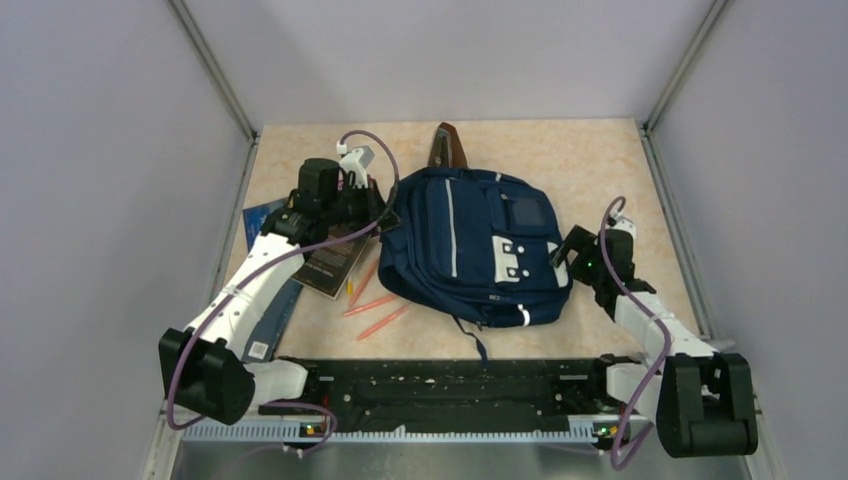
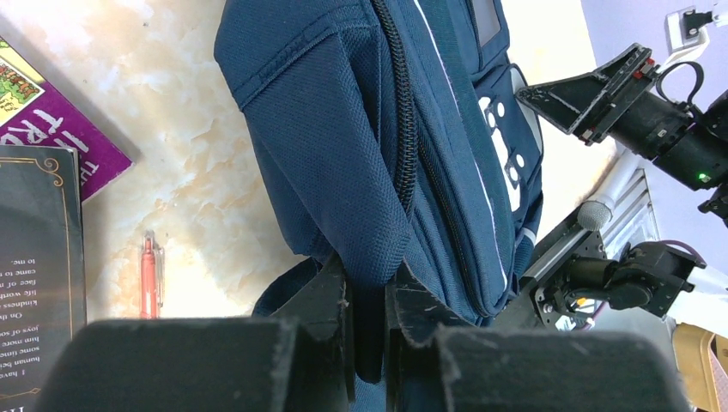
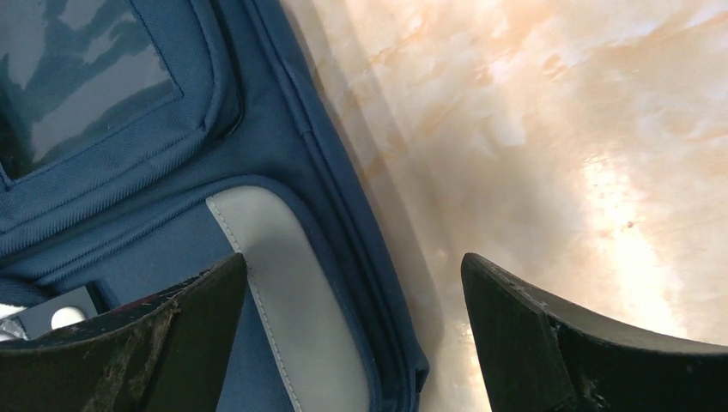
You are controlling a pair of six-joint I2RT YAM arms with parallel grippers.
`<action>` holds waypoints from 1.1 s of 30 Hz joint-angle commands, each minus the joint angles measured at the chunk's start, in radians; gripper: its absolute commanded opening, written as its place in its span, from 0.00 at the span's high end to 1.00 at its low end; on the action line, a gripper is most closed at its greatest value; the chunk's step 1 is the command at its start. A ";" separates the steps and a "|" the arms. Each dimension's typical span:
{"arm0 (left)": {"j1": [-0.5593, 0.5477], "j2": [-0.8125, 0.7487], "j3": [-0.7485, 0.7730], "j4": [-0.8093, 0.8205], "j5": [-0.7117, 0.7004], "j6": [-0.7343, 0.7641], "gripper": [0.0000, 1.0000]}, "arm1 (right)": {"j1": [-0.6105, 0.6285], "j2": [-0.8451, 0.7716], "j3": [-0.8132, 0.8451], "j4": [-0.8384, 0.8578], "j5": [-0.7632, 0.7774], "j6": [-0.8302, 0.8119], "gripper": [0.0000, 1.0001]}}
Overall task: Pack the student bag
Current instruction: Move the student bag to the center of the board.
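The student bag, navy with thin light stripes and pale grey patches, is in the middle of the table with its left end held up. My left gripper is at its left edge. In the left wrist view that gripper is shut on a fold of the bag's fabric. My right gripper sits at the bag's right side. In the right wrist view it stands open over the bag's edge, one finger above a grey patch, the other over bare table. Nothing is between its fingers.
A dark book and a blue book lie left of the bag, with a purple book beside them. Orange pens lie near the bag's front left. A brown object is behind the bag. Walls enclose the table.
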 commanded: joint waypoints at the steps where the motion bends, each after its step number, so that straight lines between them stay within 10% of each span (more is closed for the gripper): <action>1: 0.011 -0.067 0.067 0.093 -0.002 0.024 1.00 | -0.024 0.021 -0.032 0.082 -0.141 0.041 0.08; 14: 0.011 -0.069 0.061 0.104 0.018 0.023 1.00 | -0.023 0.103 -0.088 0.213 -0.299 0.095 0.22; 22: 0.006 -0.065 0.058 0.122 0.055 0.040 1.00 | -0.023 0.053 -0.061 0.189 -0.311 0.107 1.00; 33: -0.151 -0.003 0.141 0.191 0.004 0.002 1.00 | -0.023 -0.238 0.249 -0.162 0.084 -0.055 1.00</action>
